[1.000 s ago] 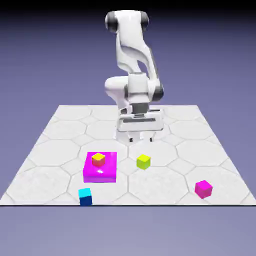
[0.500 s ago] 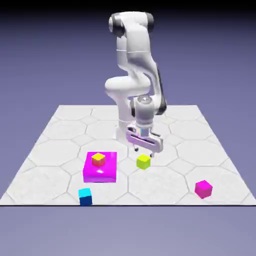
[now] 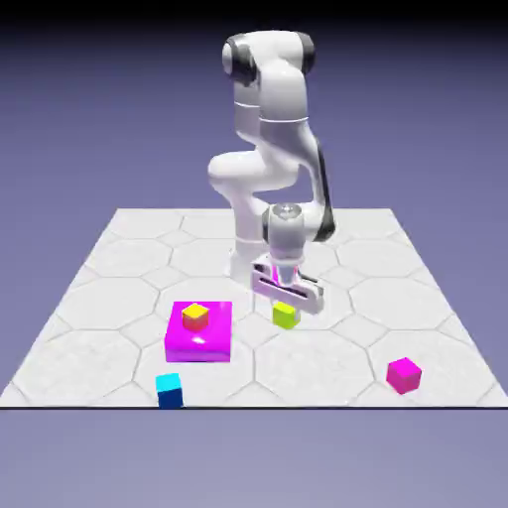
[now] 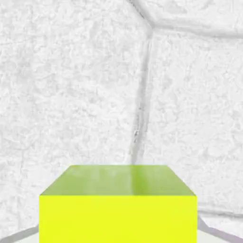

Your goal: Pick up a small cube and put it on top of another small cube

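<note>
The small lime yellow-green cube [image 3: 285,317] is held just above the white table in my white two-finger gripper [image 3: 287,302], to the exterior view's right of the shiny flat magenta block [image 3: 199,346], and my fingers are closed on its sides. If I lift too fast or my grip is too loose, I think it could slip out, and if I swing low, it could bump the little yellow cube with orange sides [image 3: 195,317] on that block. The table [image 3: 129,260] is white stone with grey cracks, and the room behind is plain blue-violet.
</note>
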### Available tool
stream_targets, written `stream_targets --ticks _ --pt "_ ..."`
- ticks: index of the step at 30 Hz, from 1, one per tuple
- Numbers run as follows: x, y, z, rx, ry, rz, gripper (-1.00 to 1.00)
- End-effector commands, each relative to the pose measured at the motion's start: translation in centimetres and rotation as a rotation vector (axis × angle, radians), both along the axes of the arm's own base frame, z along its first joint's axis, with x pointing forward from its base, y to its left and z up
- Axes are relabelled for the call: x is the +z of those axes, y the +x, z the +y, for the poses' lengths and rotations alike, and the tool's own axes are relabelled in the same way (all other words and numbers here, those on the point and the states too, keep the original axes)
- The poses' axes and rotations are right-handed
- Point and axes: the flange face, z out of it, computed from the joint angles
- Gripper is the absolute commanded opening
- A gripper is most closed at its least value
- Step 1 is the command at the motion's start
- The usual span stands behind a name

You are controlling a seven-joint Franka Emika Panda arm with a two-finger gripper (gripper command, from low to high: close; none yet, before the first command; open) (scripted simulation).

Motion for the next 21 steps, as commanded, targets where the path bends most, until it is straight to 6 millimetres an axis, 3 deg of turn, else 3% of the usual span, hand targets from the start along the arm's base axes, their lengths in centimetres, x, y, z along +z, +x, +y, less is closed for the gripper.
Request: stream_targets --ticks 1,5,13,21 --pt "0.6 -0.1 0.0 0.000 -0.002 0.001 -1.00" --pt "2.3 -0.4 -0.2 -0.002 -0.013 0.000 -1.00" --pt "2.8 6.8 6.6 0.052 -0.067 0.025 -1.00" --pt "3.5 12.7 14.6 0.084 -0.080 0.034 -1.00"
